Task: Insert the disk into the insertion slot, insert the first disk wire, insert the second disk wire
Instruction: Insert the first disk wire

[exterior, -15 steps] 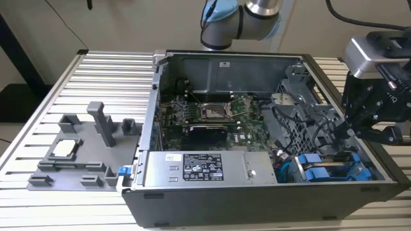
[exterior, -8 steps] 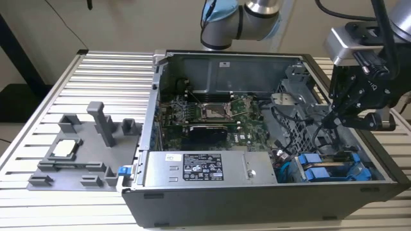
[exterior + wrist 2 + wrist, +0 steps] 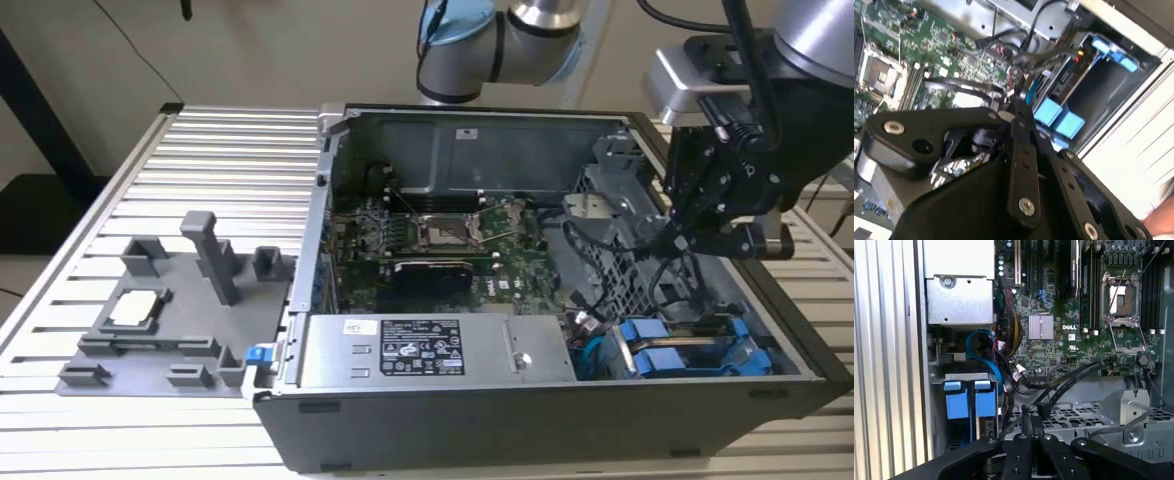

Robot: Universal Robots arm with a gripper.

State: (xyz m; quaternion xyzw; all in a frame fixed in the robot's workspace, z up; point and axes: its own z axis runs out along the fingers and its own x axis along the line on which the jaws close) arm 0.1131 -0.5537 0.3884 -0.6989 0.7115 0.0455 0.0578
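Arm [image 3: 817, 60] at upper right of exterior view, gripper [image 3: 677, 243] pointing down into open computer case [image 3: 534, 425], fingers [image 3: 1022, 125] together, beside black cables [image 3: 1064, 382]

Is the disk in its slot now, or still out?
In, it seems. Two blue carriers sit side by side inside the drive bay, their tabs level. I cannot tell which of them holds the disk.

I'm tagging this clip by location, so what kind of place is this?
Likely a robotics lab or test bench, not an office: an open computer case sits on a ribbed metal table, a robot arm reaches into it, and a grey parts holder lies beside it.
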